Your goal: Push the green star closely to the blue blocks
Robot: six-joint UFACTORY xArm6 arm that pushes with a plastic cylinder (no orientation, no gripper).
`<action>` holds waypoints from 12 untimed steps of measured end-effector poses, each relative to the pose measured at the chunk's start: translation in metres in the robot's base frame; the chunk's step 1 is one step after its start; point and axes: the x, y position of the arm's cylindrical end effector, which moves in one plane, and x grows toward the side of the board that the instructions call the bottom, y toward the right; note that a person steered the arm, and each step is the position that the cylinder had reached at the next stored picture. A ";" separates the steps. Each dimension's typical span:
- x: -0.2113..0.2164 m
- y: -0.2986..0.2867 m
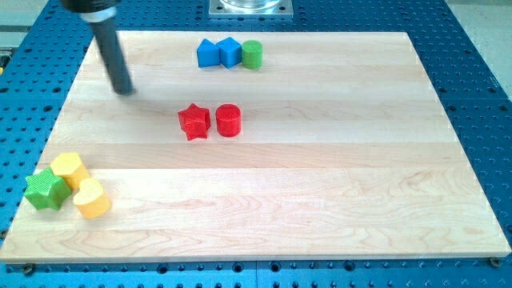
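Note:
The green star (pixel 45 190) lies at the view's bottom left, touching two yellow blocks. Two blue blocks (pixel 210 54) (pixel 230 52) sit side by side near the view's top centre, with a green cylinder (pixel 252 54) against the right one. My tip (pixel 124 90) rests on the board at the view's upper left, well above the green star and to the left of the blue blocks, touching no block.
A yellow block (pixel 70 169) and a yellow heart-shaped block (pixel 92 199) sit right of the green star. A red star (pixel 194 122) and a red cylinder (pixel 228 121) stand mid-board. The wooden board (pixel 320 192) lies on a blue perforated table.

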 end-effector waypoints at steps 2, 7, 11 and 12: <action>0.038 -0.070; 0.270 -0.064; 0.244 -0.023; 0.257 -0.063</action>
